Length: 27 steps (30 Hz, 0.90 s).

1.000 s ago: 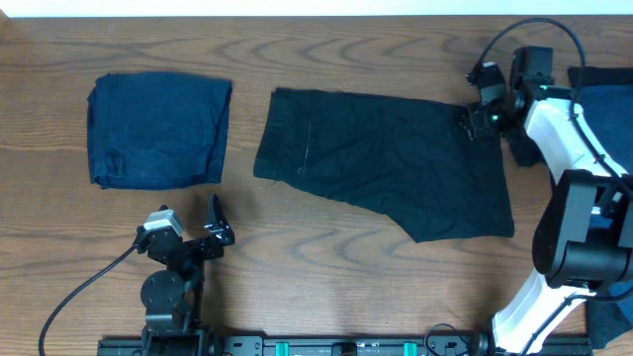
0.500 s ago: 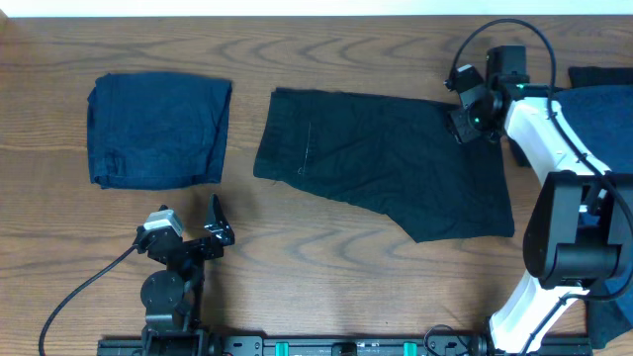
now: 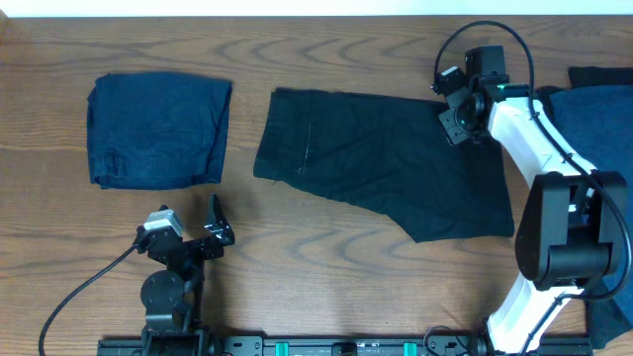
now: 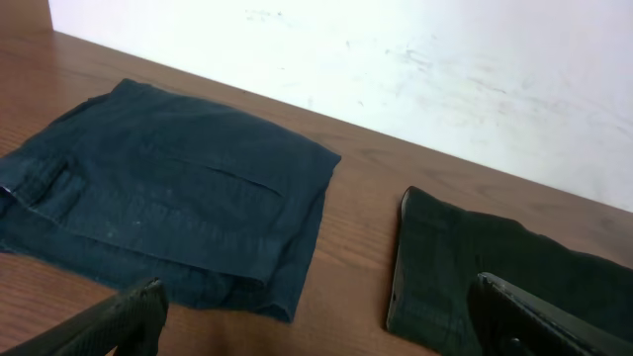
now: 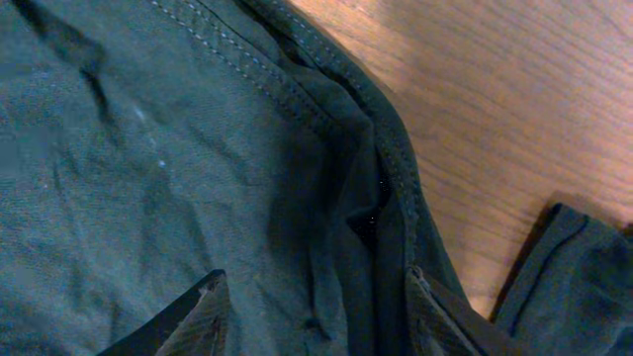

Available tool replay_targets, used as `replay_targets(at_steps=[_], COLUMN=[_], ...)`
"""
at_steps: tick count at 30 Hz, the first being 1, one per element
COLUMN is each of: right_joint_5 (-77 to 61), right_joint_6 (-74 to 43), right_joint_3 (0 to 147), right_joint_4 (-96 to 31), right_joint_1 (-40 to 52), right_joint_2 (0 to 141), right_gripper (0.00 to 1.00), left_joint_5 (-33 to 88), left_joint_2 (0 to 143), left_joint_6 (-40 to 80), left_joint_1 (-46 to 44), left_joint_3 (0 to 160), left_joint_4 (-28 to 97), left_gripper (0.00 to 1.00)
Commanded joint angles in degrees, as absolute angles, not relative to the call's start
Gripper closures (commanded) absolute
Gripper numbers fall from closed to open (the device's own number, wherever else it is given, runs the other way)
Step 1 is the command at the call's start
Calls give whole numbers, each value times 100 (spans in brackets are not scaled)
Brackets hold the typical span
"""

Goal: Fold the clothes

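The clothes show as three lots. A folded navy rectangle [image 3: 158,129] [image 4: 168,208] lies at the left. A black garment [image 3: 386,163] [image 4: 475,267] is spread flat in the middle. More dark cloth [image 3: 603,99] lies at the right edge. My right gripper [image 3: 453,122] [image 5: 316,321] hovers low over the black garment's far right corner, open. Its fingers [image 5: 198,316] straddle a ridge of cloth beside the stitched hem [image 5: 396,158]. My left gripper [image 3: 213,232] [image 4: 321,331] rests open near the front edge, holding nothing.
The brown wooden table [image 3: 346,277] shows bare wood in front of the garments. The black cable [image 3: 79,297] of the left arm trails toward the front left. A corner of another dark cloth [image 5: 564,267] lies just right of the hem.
The right arm has swung left, onto the black garment's corner, with its jaws a little wider. The left arm and the garments are unchanged.
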<state>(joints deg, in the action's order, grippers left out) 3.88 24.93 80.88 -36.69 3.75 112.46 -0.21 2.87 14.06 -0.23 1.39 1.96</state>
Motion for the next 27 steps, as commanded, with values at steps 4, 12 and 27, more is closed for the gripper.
replay_targets(at_steps=[4,12,27], right_joint_5=[784,786,1135], right_joint_6=[2556,2561,2558], right_joint_3=[8077,8077,8077], right_joint_4=[-3695,-3712,-3745], right_joint_1=[469,615,832], right_joint_2=[11308,11308,11306], right_gripper=[44,43,43], left_joint_5=[-113,-113,-113], left_joint_2=[248,248,248], left_joint_6=[1332,1332,1332], left_joint_1=[-45,-45,-45], left_joint_3=[23,23,23], left_joint_4=[405,405,405], left_gripper=[2,2,2])
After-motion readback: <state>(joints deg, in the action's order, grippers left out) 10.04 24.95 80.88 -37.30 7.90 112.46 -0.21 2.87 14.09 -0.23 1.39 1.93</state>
